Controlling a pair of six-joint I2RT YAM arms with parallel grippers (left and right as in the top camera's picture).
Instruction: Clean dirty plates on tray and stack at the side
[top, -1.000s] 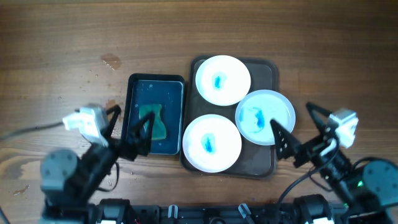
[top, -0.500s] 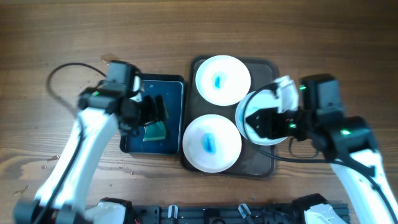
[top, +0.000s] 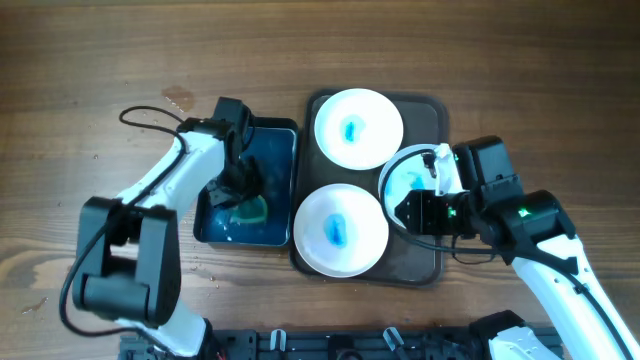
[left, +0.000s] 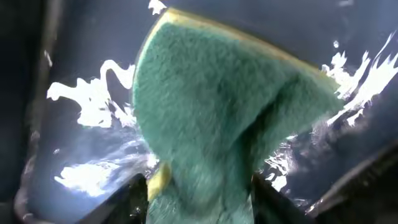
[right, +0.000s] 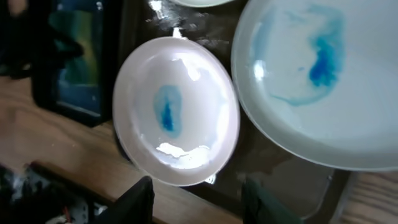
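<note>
Three white plates with blue smears lie on the dark brown tray (top: 430, 265): one at the back (top: 358, 128), one at the front (top: 340, 230), and one on the right (top: 402, 168), partly hidden under my right arm. My right gripper (top: 405, 210) hovers over the right plate's left edge. In the right wrist view it (right: 204, 200) is open and holds nothing, with the front plate (right: 174, 112) and the right plate (right: 311, 81) below it. My left gripper (left: 199, 208) is down in the basin, partly open at the green sponge (left: 217, 112).
The dark basin (top: 212, 140) with shallow water stands left of the tray, and the sponge (top: 252, 212) shows in it beneath my left arm. Water spots (top: 178, 98) mark the wooden table behind the basin. A cable loops off the left arm.
Both arms came in from the table's front. The left reached into the basin and narrowed its jaws at the sponge. The right moved over the tray, and its jaws narrowed.
</note>
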